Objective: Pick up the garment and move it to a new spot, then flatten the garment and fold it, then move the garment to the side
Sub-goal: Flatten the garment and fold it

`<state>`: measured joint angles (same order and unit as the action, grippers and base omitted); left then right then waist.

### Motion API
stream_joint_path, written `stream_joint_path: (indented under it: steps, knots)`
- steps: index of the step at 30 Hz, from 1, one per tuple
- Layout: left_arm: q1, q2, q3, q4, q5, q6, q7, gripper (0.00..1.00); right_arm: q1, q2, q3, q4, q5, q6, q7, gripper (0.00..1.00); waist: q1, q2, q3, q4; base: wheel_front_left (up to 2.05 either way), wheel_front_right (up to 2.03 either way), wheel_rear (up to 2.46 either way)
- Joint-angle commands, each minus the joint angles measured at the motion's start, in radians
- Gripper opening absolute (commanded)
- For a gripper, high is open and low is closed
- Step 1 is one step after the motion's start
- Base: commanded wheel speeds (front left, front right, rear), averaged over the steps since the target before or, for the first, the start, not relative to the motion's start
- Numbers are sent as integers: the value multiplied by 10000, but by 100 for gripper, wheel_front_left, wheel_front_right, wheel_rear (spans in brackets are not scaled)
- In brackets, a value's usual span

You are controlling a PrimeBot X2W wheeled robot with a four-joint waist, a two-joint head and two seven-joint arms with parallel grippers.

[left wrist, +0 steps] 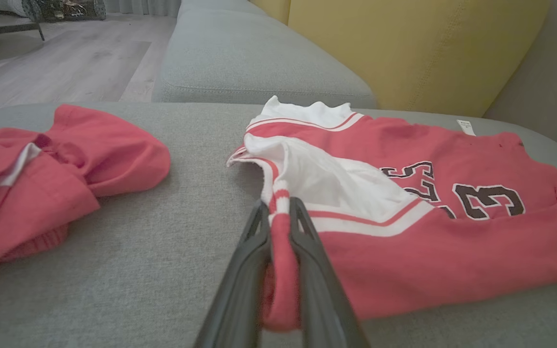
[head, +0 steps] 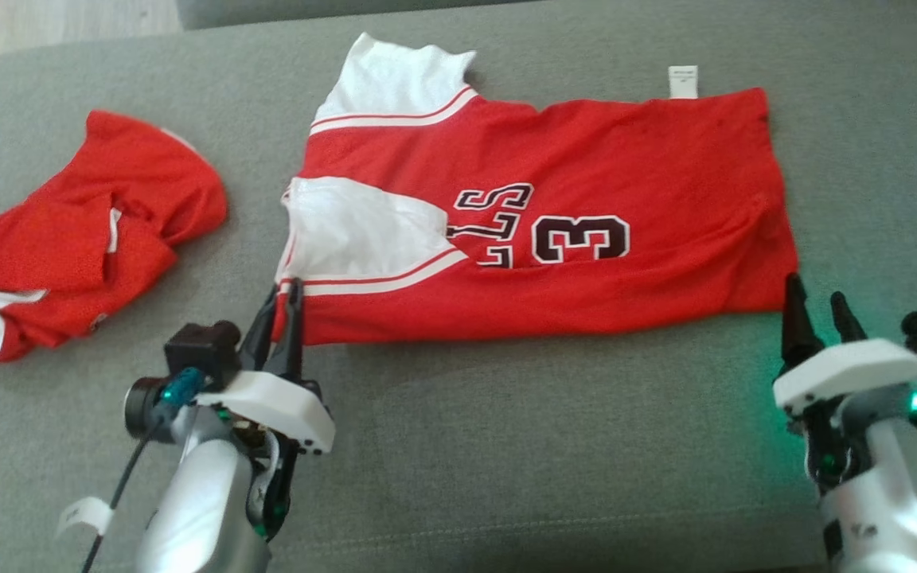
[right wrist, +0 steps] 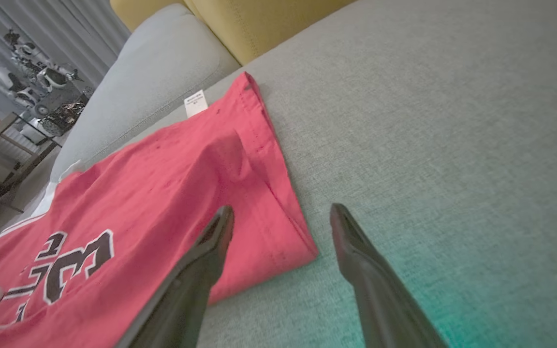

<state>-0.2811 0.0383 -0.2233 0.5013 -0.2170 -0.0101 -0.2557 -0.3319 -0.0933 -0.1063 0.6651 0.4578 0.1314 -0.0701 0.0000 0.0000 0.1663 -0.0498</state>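
Grey sofa seat (head: 458, 446), broad and flat. A yellow back cushion (left wrist: 404, 48) stands behind it, and the left wrist view has wood floor at 11 o'clock.

Left gripper (left wrist: 278, 205): clenched on the red jersey (head: 586, 159) at its near armhole corner, with a roll of red-and-white trim pinched between the two fingers. In the head view it sits at 7 o'clock of the jersey. The corner hold makes sense: gripping an edge lets the cloth be drawn taut or carried over for a fold without bunching the middle.

Right gripper (right wrist: 282, 209): released, jaws wide, poised at the near hem corner at 4 o'clock of the jersey. One finger is over cloth, the other over bare seat; I cannot tell whether they touch. It is probably lining up the matching grip so both near corners lift together.

Jersey: spread across the middle of the seat, neck end toward 9 o'clock, hem toward 3, number up, with a few ridges near the hem. A white label (head: 682, 81) pokes out at 1 o'clock.

Crumpled red shirt (head: 84, 231): at 9 o'clock, well apart from the jersey and out of the way.
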Motion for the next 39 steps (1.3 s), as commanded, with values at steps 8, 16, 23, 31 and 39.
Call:
stream_joint_path:
  steps: [8,16,23,31,39]
  knots:
    - [-259,123,-156,-782,218,-73,-60,0,-1748,-104,-436,1960,-172,-7,694,100,0,0,439,402,0,0,0]
    - [-319,121,-96,-599,227,35,-60,0,-2153,-318,132,2695,-291,-7,608,0,0,0,433,363,0,0,0]
    - [-255,212,152,-264,326,69,-60,0,-2008,-1053,711,2573,-312,-7,577,0,0,0,10,223,0,0,0]
    - [256,361,146,561,267,-253,-54,0,-1222,-1920,1259,1765,342,-7,1664,0,0,0,-798,41,0,0,0]
    - [1259,453,-316,805,-27,-767,487,0,398,-2125,1274,363,897,-7,2768,0,0,0,-1210,-71,0,0,0]
